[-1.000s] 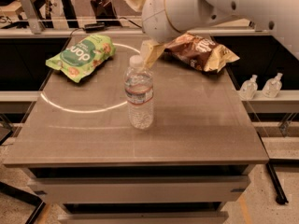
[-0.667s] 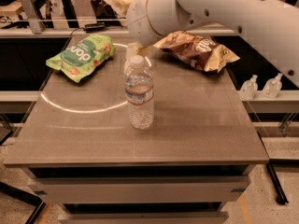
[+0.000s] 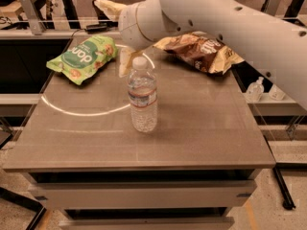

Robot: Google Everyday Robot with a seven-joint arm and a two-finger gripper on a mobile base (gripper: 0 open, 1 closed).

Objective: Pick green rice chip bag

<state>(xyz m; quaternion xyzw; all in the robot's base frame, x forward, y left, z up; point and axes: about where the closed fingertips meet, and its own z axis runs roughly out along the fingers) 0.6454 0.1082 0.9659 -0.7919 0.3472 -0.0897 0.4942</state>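
The green rice chip bag (image 3: 82,58) lies flat at the table's back left: light green with a darker green oval and white lettering. My gripper (image 3: 110,38) hangs from the big white arm (image 3: 230,18) just right of the bag, above the table's back edge. Its two cream fingers are spread apart, one (image 3: 108,7) pointing up-left and one (image 3: 124,61) pointing down behind the bottle cap. It holds nothing and does not touch the bag.
A clear water bottle (image 3: 142,98) stands upright at the table's middle, in front of the gripper. A brown-and-gold chip bag (image 3: 199,51) lies at the back right. The grey table (image 3: 201,128) has drawers below. Two small white bottles (image 3: 266,89) stand on a shelf at right.
The arm and gripper have moved left, from above the bottle toward the green bag. The bags and the bottle have not moved.
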